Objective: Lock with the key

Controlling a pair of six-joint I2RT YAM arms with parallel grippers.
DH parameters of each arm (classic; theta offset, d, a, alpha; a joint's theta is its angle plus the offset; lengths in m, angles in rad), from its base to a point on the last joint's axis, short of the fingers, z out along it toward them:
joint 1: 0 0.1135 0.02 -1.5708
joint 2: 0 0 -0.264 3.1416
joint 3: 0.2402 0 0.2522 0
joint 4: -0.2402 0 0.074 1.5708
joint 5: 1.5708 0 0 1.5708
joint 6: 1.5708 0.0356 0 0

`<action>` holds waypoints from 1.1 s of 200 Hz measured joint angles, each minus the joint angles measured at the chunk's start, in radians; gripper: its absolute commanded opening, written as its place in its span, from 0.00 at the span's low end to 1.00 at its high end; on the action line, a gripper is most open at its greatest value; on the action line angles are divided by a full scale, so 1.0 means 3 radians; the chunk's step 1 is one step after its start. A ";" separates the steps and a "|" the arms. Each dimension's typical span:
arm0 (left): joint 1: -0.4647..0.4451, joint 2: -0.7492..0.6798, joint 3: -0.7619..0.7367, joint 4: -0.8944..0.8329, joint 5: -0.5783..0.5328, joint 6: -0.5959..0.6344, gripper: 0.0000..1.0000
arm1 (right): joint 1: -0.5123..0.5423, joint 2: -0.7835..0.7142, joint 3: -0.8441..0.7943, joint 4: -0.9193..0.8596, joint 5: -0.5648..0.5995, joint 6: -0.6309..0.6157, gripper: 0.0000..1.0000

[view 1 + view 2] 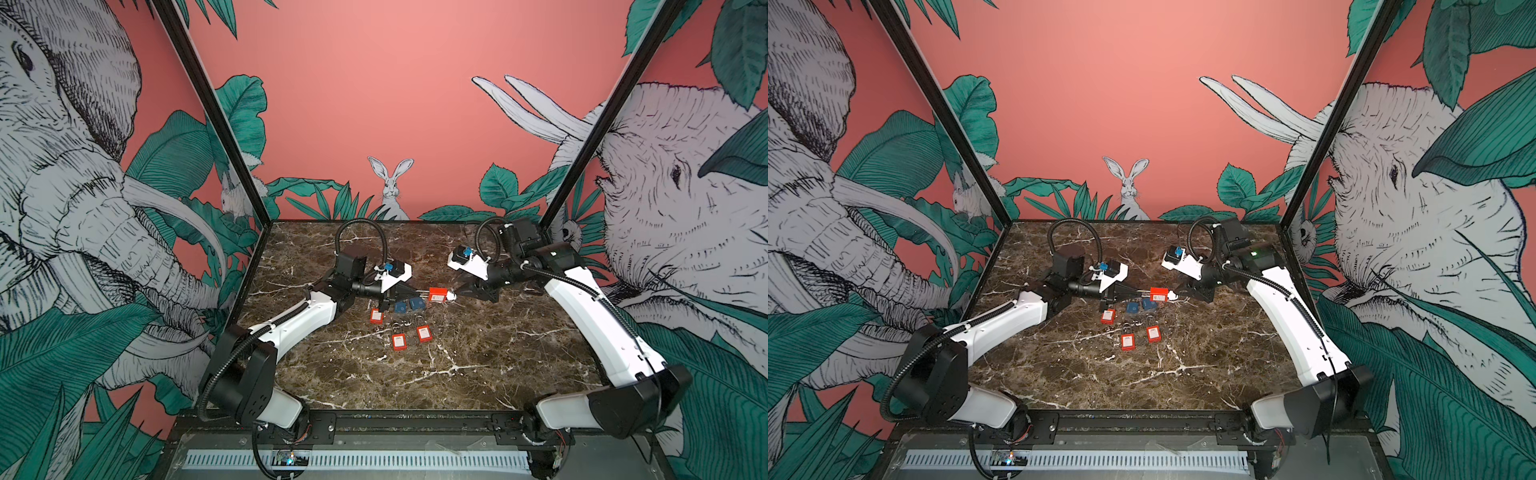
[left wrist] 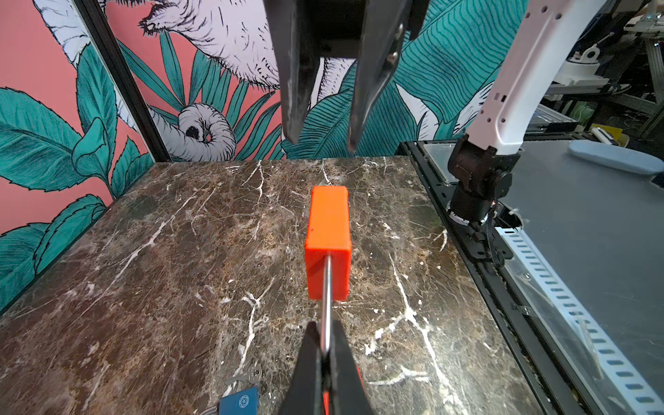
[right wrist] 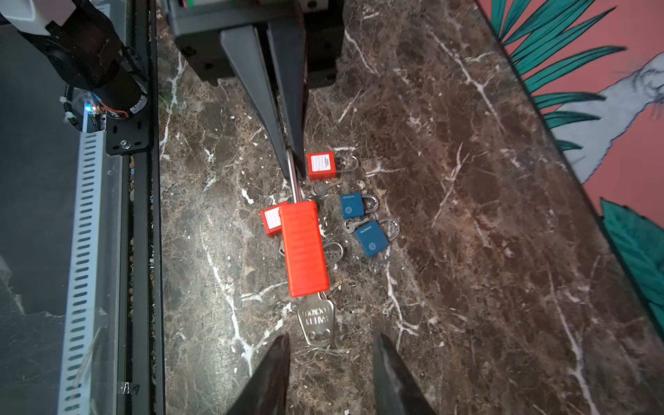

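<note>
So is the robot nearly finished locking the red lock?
Done: the key sits in the bottom of the red padlock. In hand: the left gripper is shut on its shackle, holding it up, and the right gripper is open, its jaws either side of the key. Left: probably close on the key and turn it. Whether it has locked yet, I can't tell.
</note>
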 measured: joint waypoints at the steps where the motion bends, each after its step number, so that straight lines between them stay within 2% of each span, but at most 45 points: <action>1: 0.0000 0.0000 0.0000 0.0000 0.0001 0.0000 0.00 | 0.0000 0.0003 -0.0001 -0.0003 0.0000 -0.0001 0.36; 56: 0.0001 -0.0001 0.0000 -0.0006 -0.0001 -0.0017 0.00 | 0.0000 0.0224 -0.0079 -0.0031 -0.0132 -0.0031 0.29; 136: 0.0001 -0.0001 0.0000 -0.0006 -0.0011 -0.0045 0.00 | 0.0004 0.0289 -0.0109 -0.0036 -0.0291 -0.0092 0.06; 177: 0.0003 -0.0001 0.0000 0.0017 -0.0033 -0.0089 0.00 | 0.0006 0.0289 -0.0111 -0.0071 -0.0317 -0.0114 0.00; 220: 0.0003 -0.0001 0.0001 -0.0045 -0.0033 -0.0078 0.00 | 0.0006 0.0266 -0.0202 -0.0013 -0.0327 -0.0177 0.00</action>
